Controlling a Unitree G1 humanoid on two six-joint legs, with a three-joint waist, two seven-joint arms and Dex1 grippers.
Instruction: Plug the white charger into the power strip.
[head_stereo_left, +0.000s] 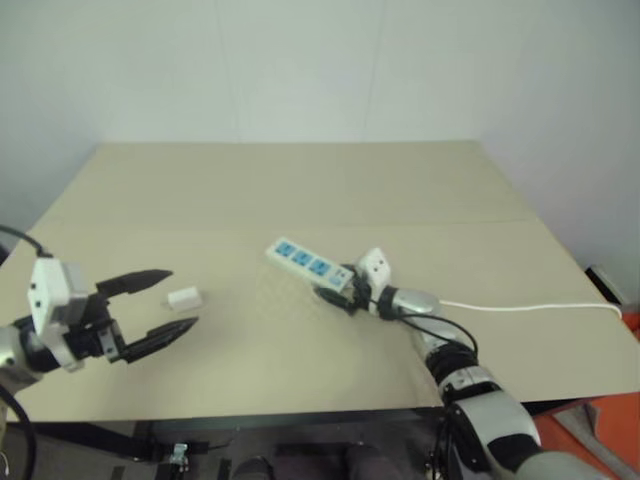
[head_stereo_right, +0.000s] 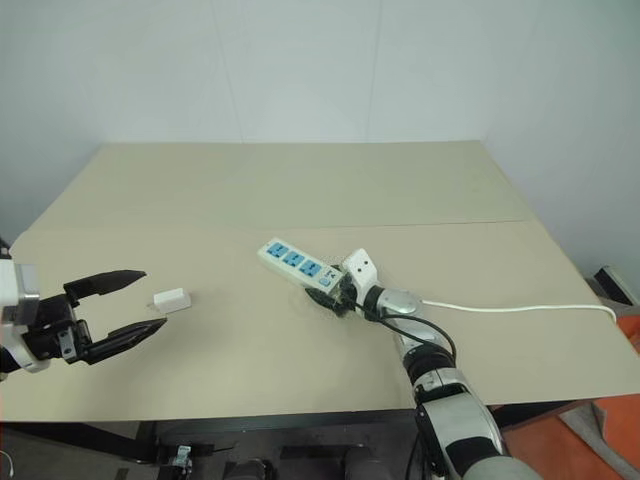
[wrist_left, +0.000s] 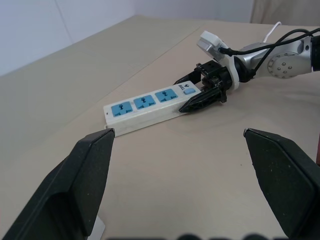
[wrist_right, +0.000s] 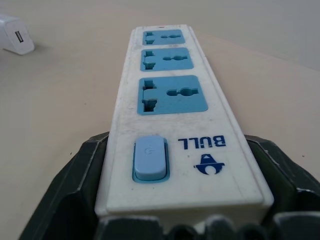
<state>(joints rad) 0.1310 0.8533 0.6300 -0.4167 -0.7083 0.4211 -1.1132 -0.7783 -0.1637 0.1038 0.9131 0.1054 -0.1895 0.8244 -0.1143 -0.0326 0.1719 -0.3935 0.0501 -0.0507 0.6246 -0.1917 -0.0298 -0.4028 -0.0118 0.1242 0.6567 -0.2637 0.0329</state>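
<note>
The power strip (head_stereo_left: 305, 262) is a white bar with blue sockets and lies slantwise at the table's middle front. Its switch end sits inside my right gripper (wrist_right: 177, 135), which comes in from the right along the strip's length. The strip fills the whole gap there. The white charger (head_stereo_right: 171, 299) lies flat on the table to the left of the strip, apart from it, and also shows far off as the charger (wrist_right: 15, 40). My left gripper (head_stereo_right: 153, 298) hovers open at the front left. It points toward the charger and holds nothing.
The strip's thin white cord (head_stereo_left: 530, 306) runs right across the tan table (head_stereo_left: 300, 190) to its right edge. White walls stand behind and to the right. An orange object (head_stereo_left: 600, 430) sits below the table's front right corner.
</note>
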